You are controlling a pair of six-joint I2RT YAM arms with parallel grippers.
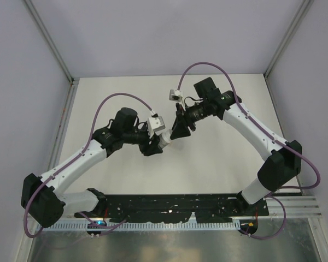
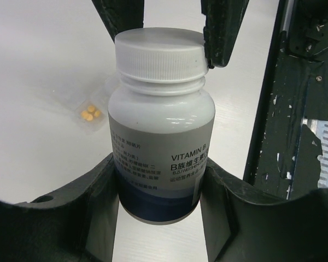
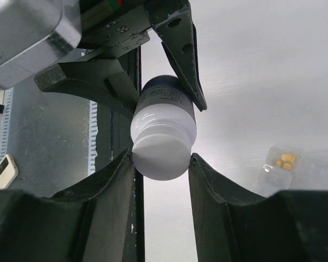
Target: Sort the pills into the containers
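The bottle (image 2: pixel 161 136), white cap and grey labelled body, is held in the air between both grippers. My left gripper (image 2: pixel 159 202) is shut on the bottle's lower body. My right gripper (image 3: pixel 162 164) is shut on its white cap (image 3: pixel 161 147); that gripper's fingers (image 2: pixel 221 33) also show in the left wrist view. In the top view the bottle (image 1: pixel 165 139) sits between the left gripper (image 1: pixel 154 144) and the right gripper (image 1: pixel 179 130). The clear packet (image 2: pixel 95 106) lies on the table below, with four orange pills (image 2: pixel 90 113) inside. The packet (image 3: pixel 281 164) and pills (image 3: pixel 285 160) also show in the right wrist view.
A black mounting plate (image 1: pixel 169 204) with the arm bases runs along the table's near edge. White enclosure walls with metal posts (image 1: pixel 49 43) bound the left, back and right sides of the white table (image 1: pixel 126 87).
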